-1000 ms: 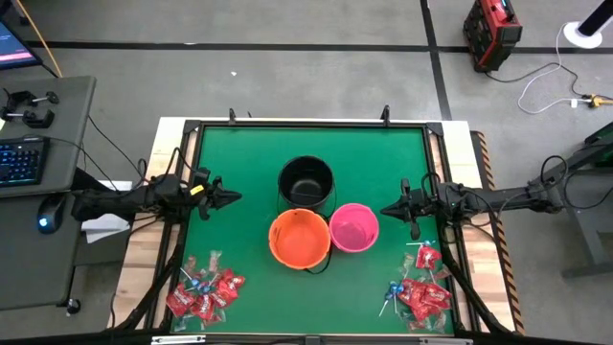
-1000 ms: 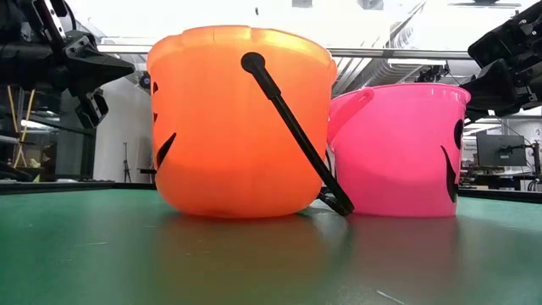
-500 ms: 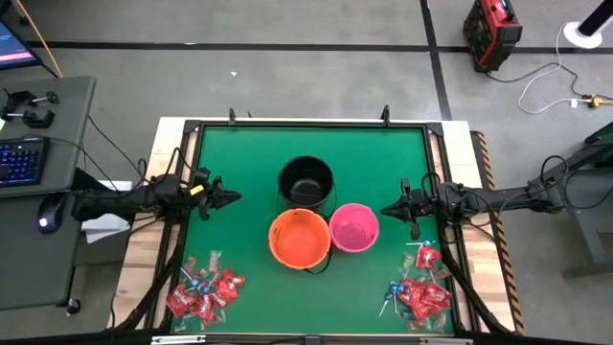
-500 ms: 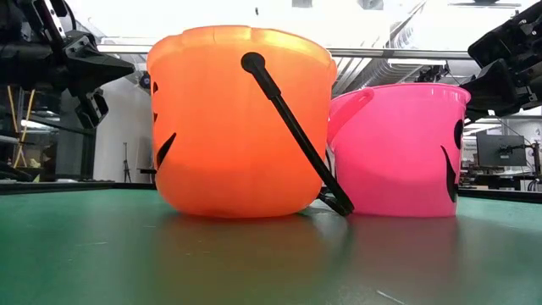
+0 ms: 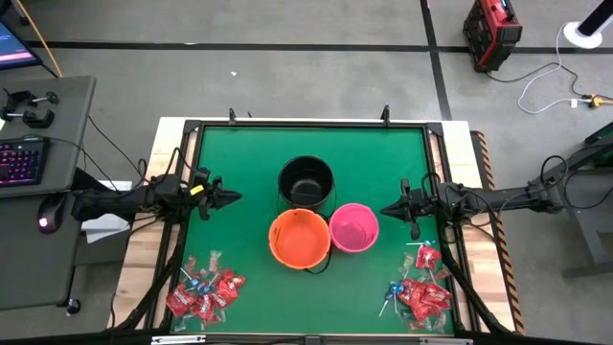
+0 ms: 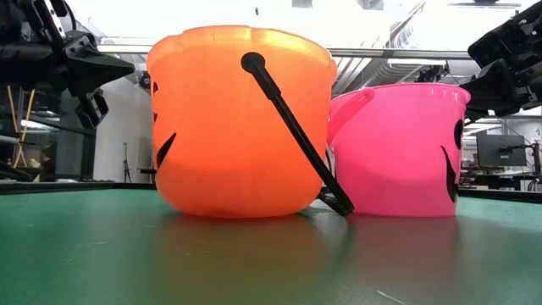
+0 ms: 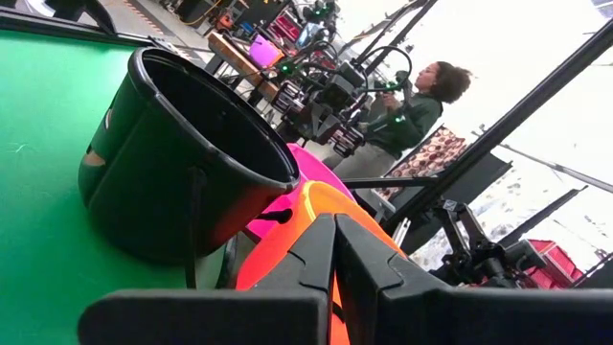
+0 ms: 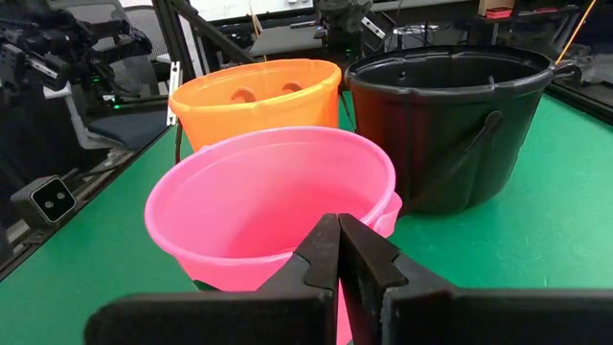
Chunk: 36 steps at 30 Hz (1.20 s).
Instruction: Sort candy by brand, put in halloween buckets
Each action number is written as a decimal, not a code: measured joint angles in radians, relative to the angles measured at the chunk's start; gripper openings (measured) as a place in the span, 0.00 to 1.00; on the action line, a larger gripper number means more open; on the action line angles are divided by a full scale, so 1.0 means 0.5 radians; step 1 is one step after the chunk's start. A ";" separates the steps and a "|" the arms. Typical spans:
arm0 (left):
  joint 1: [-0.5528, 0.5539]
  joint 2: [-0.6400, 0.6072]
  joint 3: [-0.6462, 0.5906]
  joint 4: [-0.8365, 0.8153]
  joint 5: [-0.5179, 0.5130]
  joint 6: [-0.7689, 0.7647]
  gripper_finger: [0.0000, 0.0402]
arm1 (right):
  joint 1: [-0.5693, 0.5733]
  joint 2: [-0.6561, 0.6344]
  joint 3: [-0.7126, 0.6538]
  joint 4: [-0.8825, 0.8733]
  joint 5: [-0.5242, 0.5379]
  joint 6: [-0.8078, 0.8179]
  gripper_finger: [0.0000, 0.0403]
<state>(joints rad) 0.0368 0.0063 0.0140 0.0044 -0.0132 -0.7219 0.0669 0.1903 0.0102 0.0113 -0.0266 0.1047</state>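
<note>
Now | left hand (image 5: 234, 198) closed | right hand (image 5: 387, 210) closed | buckets (image 5: 301, 239) between

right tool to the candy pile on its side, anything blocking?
Nothing visible. The right tool, shut, hovers beside the pink bucket; the candy pile lies on open mat toward the table's near edge, away from all three buckets.

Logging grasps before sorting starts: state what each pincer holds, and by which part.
Nothing is held. The left pincer and right pincer are both shut and empty, hovering either side of the buckets.
</note>
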 joint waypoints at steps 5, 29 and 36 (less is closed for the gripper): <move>0.000 0.000 0.001 0.000 0.000 0.000 0.00 | -0.002 0.001 0.000 0.050 0.003 0.032 0.00; -0.001 0.000 0.000 0.000 0.000 0.000 0.00 | 0.009 0.446 0.906 0.024 -0.133 1.426 0.04; 0.000 0.000 0.000 0.000 0.000 0.000 0.00 | 0.403 1.025 1.464 -1.741 -0.695 1.571 0.27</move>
<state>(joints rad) 0.0368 0.0063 0.0139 0.0044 -0.0132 -0.7219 0.2685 0.7027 0.7423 -0.8592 -0.3741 0.8904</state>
